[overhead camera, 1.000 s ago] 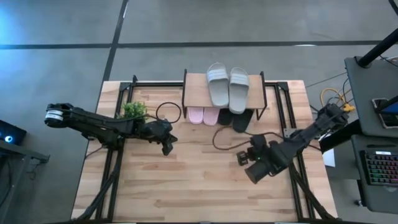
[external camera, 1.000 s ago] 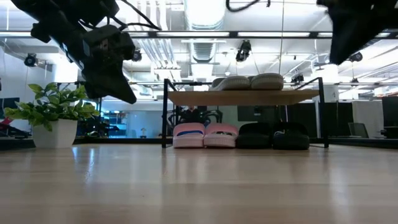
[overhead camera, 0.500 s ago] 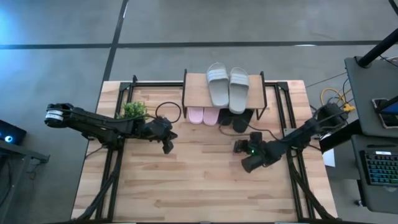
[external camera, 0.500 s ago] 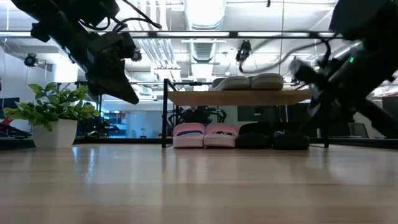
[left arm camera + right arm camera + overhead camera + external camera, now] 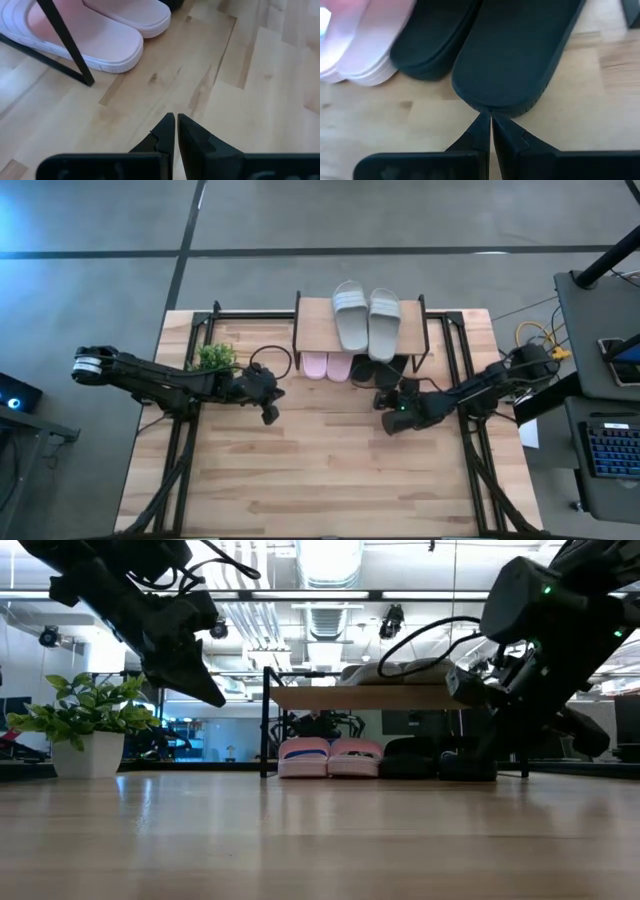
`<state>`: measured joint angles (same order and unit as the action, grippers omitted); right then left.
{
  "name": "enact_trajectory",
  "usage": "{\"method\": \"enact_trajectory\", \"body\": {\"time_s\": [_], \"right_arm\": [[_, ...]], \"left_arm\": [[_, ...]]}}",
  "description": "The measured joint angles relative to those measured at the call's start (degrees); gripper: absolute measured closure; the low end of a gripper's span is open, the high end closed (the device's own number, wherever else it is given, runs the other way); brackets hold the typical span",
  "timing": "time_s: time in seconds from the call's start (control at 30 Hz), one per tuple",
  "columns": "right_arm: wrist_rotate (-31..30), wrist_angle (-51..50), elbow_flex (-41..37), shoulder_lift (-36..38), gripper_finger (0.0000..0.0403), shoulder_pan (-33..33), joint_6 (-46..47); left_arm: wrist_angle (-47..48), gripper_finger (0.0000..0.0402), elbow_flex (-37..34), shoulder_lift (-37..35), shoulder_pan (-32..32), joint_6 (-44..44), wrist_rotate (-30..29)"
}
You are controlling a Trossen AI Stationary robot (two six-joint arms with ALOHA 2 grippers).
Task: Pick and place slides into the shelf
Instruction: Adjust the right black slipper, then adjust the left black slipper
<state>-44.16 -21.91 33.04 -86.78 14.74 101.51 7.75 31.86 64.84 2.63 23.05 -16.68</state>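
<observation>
Six slides racked: grey pair point(image 5: 367, 317) atop plank-topped black-legged shelf point(image 5: 312, 328), pink point(image 5: 329, 756) and black point(image 5: 520, 55) pairs beneath | right gripper point(image 5: 486, 131) closed, empty, tips at right black slide's heel, nudging it in | left gripper point(image 5: 175, 131) closed, empty, hovering near pink pair | next: gentle far-ward push.

The right pincer point(image 5: 486, 120) is closed, its tips right at the heel edge of a black slide point(image 5: 520, 55) lying on the wooden tabletop point(image 5: 580, 115). A second black slide point(image 5: 432, 42) lies just beside it, then the pink slides point(image 5: 365, 45)
</observation>
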Motion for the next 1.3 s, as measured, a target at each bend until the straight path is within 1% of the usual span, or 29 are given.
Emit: {"method": "enact_trajectory", "body": {"time_s": [0.3,0.47,0.57,0.67,0.77,0.87,1.03,1.3], "right_arm": [[-0.1,-0.6,-1.1,0.0,0.039,-4.4,-0.2],[-1.7,-2.9,-1.1,0.0,0.039,-5.0,-0.2],[-2.4,-2.6,-1.1,0.0,0.039,-5.0,0.0],[0.0,3.4,-1.1,0.3,0.039,-4.6,-1.1],[3.7,13.8,-1.0,0.3,0.039,-3.7,-8.1],[4.7,20.8,-1.0,0.0,0.039,-3.6,-13.1],[2.5,20.5,-1.0,0.0,0.039,-5.7,-14.7],[2.6,24.5,-1.0,0.0,0.039,-7.3,-20.7]], "left_arm": [[0.0,0.0395,0.0,0.0,0.0,0.0,-0.3],[0.0,0.0395,0.0,0.0,0.0,0.0,-0.3],[0.0,0.0395,0.0,0.0,0.0,0.0,-0.3],[0.0,0.0395,0.0,0.0,0.0,0.0,-0.3],[0.0,0.0395,0.0,0.0,0.0,0.1,-0.3],[0.0,0.0395,0.0,0.0,0.0,0.1,-0.3],[-0.3,0.0395,0.0,0.0,0.0,0.1,-0.4],[-0.3,0.0395,0.0,0.0,0.0,0.1,-0.6]]}}
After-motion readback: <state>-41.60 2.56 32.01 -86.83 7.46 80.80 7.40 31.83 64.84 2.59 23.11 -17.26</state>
